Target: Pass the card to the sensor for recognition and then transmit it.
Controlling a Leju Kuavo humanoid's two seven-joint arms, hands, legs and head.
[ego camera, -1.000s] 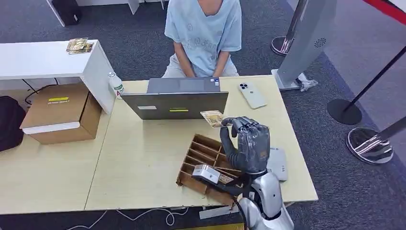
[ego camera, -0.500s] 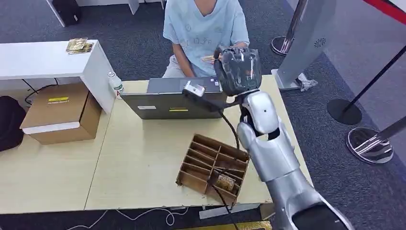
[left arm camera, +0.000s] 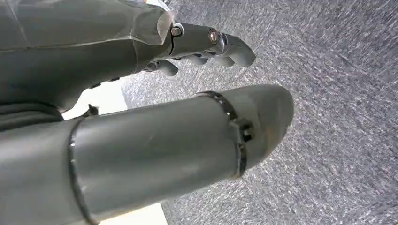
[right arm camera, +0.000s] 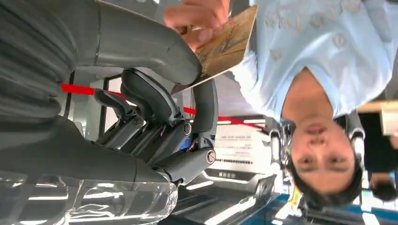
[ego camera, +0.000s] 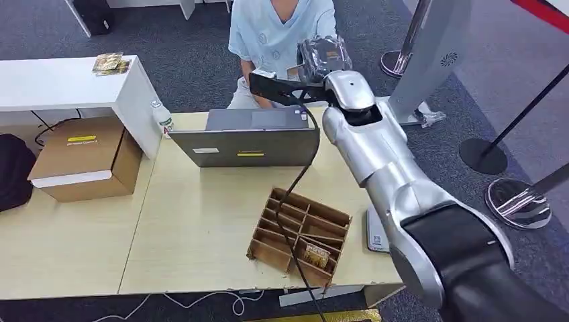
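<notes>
In the head view I see my right hand [ego camera: 323,57] raised over the laptop [ego camera: 249,137], in front of the person [ego camera: 282,30] sitting behind the table [ego camera: 194,215]. The card [ego camera: 293,72] is only a small edge at the hand there. A wooden tray [ego camera: 300,235] stands on the table near me, and the sensor [ego camera: 376,231] lies just beside it, partly behind my arm. In the left wrist view my left hand [left arm camera: 155,93] hangs over grey carpet, fingers loosely bent and holding nothing. In the right wrist view my thumb [right arm camera: 141,40] and one finger [right arm camera: 205,108] pinch the card [right arm camera: 227,42], and the person's hand [right arm camera: 199,18] also touches it.
</notes>
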